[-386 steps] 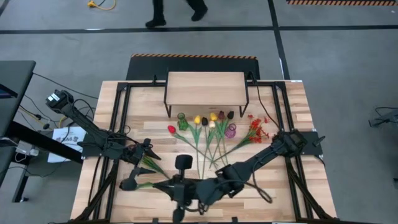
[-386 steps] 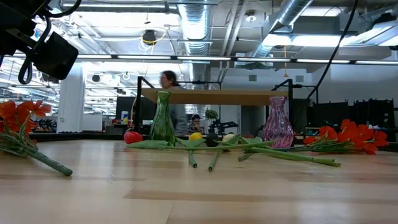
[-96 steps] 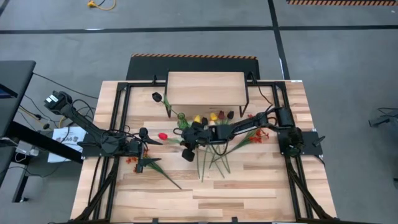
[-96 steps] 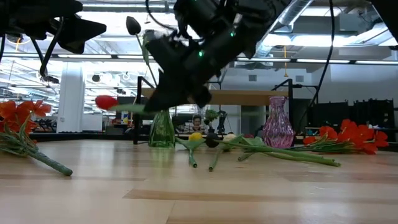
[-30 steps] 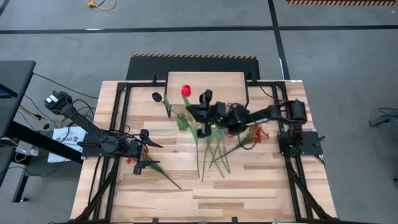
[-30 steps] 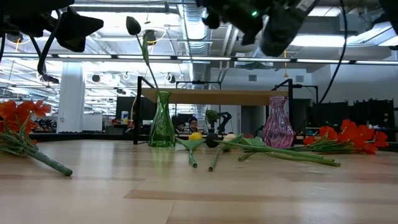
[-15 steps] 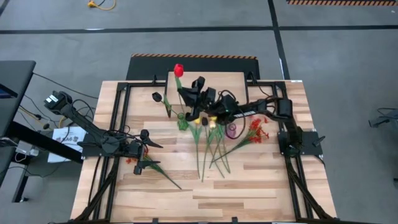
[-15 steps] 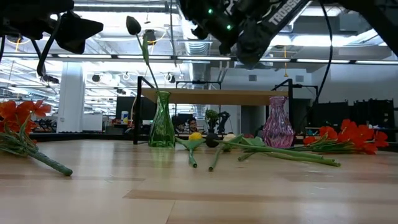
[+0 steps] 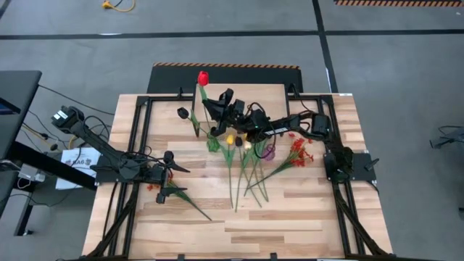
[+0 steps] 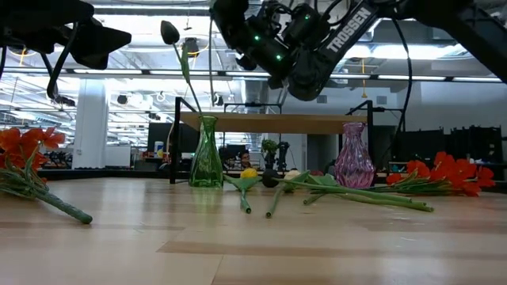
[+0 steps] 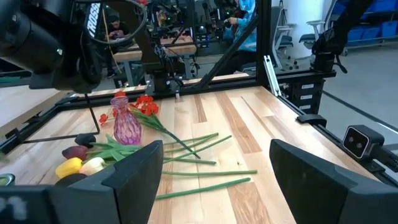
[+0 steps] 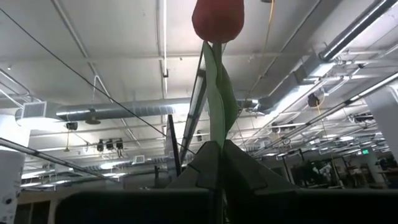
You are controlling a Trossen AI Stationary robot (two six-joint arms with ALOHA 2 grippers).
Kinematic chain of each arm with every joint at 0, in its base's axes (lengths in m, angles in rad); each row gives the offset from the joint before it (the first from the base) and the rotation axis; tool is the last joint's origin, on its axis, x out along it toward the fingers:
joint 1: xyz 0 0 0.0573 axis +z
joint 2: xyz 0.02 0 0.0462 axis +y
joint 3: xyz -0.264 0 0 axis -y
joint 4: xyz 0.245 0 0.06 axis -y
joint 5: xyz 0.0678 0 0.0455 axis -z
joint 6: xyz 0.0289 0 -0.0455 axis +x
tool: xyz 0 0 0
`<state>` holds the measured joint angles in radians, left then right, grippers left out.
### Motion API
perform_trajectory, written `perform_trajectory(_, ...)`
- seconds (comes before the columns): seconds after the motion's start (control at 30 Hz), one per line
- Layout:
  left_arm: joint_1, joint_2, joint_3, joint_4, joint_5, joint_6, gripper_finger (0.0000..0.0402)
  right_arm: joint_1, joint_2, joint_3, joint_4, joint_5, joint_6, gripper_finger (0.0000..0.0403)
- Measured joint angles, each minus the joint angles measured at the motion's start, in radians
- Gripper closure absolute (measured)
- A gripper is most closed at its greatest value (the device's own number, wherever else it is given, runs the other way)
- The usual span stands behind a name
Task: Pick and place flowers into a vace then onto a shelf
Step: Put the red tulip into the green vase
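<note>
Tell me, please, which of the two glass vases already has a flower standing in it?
The green glass vase, left of the purple glass vase in the low view: a dark tulip stands upright in it, while the purple one holds nothing.

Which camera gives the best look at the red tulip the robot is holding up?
The right wrist view: the red tulip on its green stem stands straight up from the right hand, in the middle of the frame. The high view shows only a small red bloom near the wooden shelf. The low and left wrist views miss the bloom.

Overhead looks straight down; low camera level across table (image 10: pixel 253 237); both share green vase (image 9: pixel 212 141).
</note>
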<state>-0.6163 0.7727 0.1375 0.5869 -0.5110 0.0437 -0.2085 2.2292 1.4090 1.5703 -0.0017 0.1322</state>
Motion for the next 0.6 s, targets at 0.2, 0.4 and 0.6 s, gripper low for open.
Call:
perform_trajectory(0.2,0.0,0.0,0.0,0.0,0.0,0.0,0.0118,-0.004,0.001,0.0,0.0,0.0,-0.005,0.0399)
perform_trajectory(0.4,0.0,0.0,0.0,0.0,0.0,0.0,0.0118,-0.003,0.001,-0.001,-0.008,0.0,-0.009,0.0398)
perform_trajectory(0.6,0.0,0.0,0.0,0.0,0.0,0.0,0.0118,-0.003,0.002,-0.001,-0.019,0.0,-0.052,0.0398)
